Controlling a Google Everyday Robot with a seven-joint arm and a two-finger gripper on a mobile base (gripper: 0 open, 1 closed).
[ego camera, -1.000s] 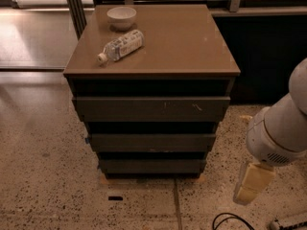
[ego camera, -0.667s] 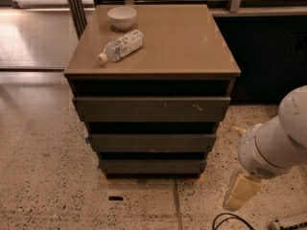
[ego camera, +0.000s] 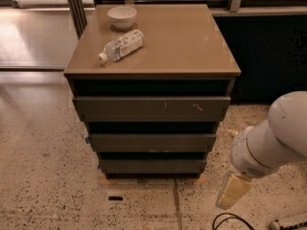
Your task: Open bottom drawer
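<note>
The bottom drawer [ego camera: 152,166] is the lowest and narrowest of three dark grey-brown handleless fronts in a low cabinet, and its plain front sits flush, closed. Above it are the middle front [ego camera: 152,142] and the widest top front [ego camera: 151,109] with white scratches. My gripper [ego camera: 232,190] hangs at the lower right, below the white arm [ego camera: 271,140], to the right of the bottom drawer and apart from it, close above the floor. Only its cream-coloured end shows.
A white bowl [ego camera: 122,17] and a clear plastic bottle [ego camera: 121,45] lying on its side rest on the brown cabinet top [ego camera: 177,42]. A black cable [ego camera: 230,220] lies on the speckled floor below the gripper. A dark wall stands behind at the right.
The arm and gripper have moved left and a little lower, closer to the cabinet's right side. The drawers, bowl and bottle have not moved.
</note>
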